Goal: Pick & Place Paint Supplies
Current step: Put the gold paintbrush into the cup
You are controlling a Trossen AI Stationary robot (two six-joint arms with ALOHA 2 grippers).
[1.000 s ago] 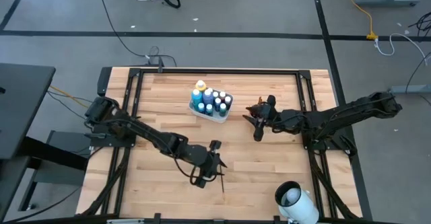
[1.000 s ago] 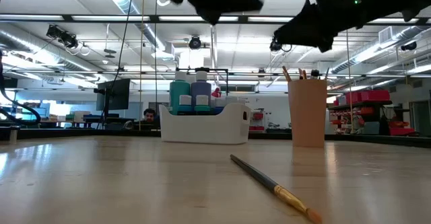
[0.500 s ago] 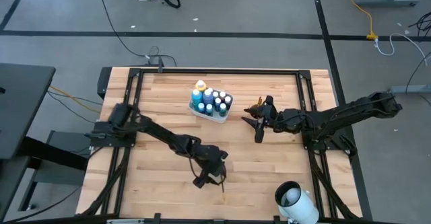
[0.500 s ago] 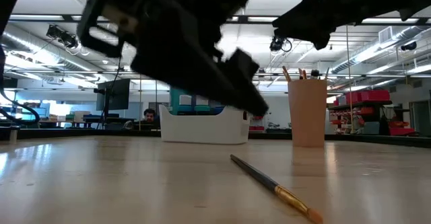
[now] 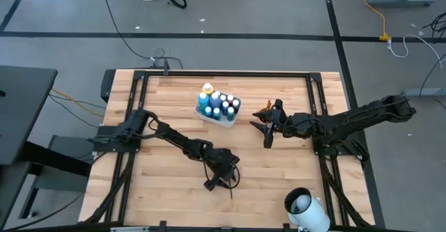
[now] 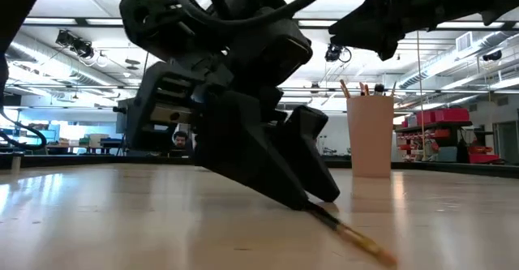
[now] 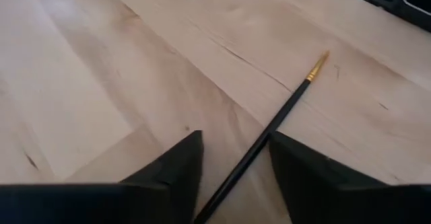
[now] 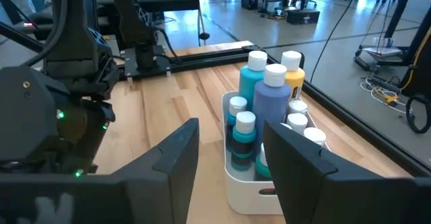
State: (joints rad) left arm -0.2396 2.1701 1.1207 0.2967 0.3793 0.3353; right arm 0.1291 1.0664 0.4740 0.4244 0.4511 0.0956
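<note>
Your left gripper is down at the table near its front edge, fingers spread either side of the paintbrush lying flat on the wood — not closed on it. Your right gripper hangs open and empty beside the orange-brown cup; the paint bottles sit in the white tray.

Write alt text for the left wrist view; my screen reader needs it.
The left claw is open, its fingers on either side of a thin dark brush lying on the wooden table. The brush's gold ferrule end points away from the claw.
</note>
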